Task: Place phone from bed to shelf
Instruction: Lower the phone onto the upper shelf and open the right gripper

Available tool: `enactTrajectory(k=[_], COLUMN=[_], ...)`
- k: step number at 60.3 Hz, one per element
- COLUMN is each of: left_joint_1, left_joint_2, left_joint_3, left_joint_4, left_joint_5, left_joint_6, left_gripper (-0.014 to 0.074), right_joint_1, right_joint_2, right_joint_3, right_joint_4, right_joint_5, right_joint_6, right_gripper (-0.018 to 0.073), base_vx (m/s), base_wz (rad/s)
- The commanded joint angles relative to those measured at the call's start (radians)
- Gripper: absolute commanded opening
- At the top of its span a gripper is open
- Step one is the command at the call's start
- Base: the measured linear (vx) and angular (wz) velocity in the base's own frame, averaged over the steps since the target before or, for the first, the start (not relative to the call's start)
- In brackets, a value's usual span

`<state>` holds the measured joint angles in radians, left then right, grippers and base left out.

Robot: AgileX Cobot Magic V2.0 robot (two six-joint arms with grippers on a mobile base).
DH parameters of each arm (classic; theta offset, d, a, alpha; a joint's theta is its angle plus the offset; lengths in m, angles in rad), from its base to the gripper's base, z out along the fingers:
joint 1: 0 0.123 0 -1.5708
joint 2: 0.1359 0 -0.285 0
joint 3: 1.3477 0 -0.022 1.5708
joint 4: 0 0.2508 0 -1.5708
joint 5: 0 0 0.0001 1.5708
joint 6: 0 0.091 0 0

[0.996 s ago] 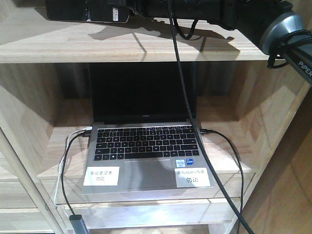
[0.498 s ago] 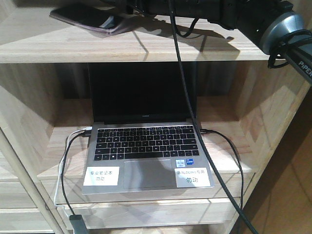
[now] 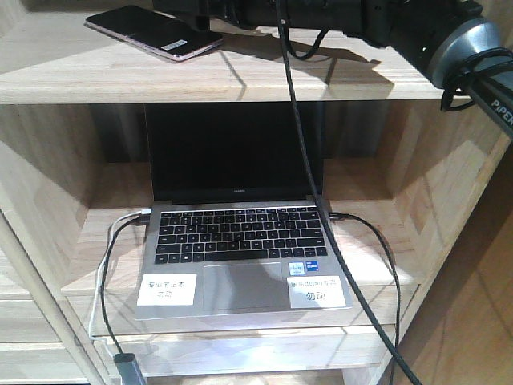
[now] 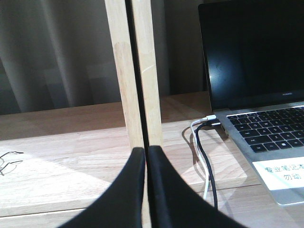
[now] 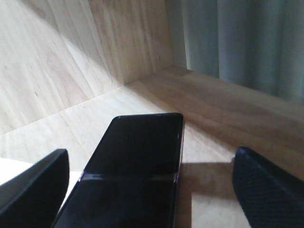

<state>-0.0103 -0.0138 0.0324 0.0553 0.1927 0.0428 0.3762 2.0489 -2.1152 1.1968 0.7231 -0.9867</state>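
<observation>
The phone (image 3: 152, 32), black and glossy with a pinkish rim and a white sticker, lies flat on the top plank of the shelf (image 3: 240, 76). In the right wrist view the phone (image 5: 137, 166) rests on the pale wood between my right gripper's (image 5: 149, 156) fingers, which stand wide open and clear of its sides. My right arm (image 3: 337, 20) reaches along the top plank from the right. My left gripper (image 4: 146, 151) is shut on nothing, low in front of a vertical shelf post (image 4: 142, 71). The bed is out of view.
An open grey laptop (image 3: 240, 241) with a dark screen fills the compartment below, with cables (image 3: 353, 273) plugged in on both sides. A black cable (image 3: 292, 104) hangs from my right arm across it. Grey curtains (image 5: 247, 42) hang behind the shelf.
The phone was held up at the top edge, then came down tilted, and now lies flat on the top plank. My right gripper has let go of it.
</observation>
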Motion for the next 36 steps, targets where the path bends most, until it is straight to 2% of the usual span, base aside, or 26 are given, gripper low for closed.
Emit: enactTrajectory(k=[1,11,17,28,33,36], left_joint_1=[-0.002,-0.002,-0.002,-0.002,-0.002,-0.002], left_joint_2=[-0.010,-0.010,-0.010,-0.010,-0.010,-0.010], left_joint_3=[-0.026,-0.026,-0.026,-0.026,-0.026,-0.026], left_joint_4=[-0.005,-0.005,-0.005,-0.005,-0.005,-0.005], left_joint_5=[-0.070,-0.070,-0.070,-0.070,-0.070,-0.070], left_joint_6=[-0.004,-0.004,-0.004,-0.004,-0.004,-0.004], left_gripper=[0.0001,0.0001,0.0001,0.0001,0.0001,0.0001], right_joint_1=[0.001,0.001,0.001,0.001,0.001,0.001], right_joint_2=[-0.070,-0.108,-0.136,-0.187,-0.208,-0.220], right_joint_3=[-0.040,-0.040,-0.040,-0.040,-0.040,-0.038], right_joint_4=[0.008,-0.061,-0.131,-0.279,-0.334,-0.361], right_joint_5=[-0.033,-0.033,-0.035,-0.034,-0.034,-0.034], right_joint_6=[-0.007,0.013,0.070,0.203,0.273,0.306], right_gripper=[0.0618,0.0535,0.0449,0.0178,0.0015,-0.0014], base_vx=[0.00,0.00,0.00,0.00,0.00,0.00], base_wz=[0.00,0.00,0.00,0.00,0.00,0.00])
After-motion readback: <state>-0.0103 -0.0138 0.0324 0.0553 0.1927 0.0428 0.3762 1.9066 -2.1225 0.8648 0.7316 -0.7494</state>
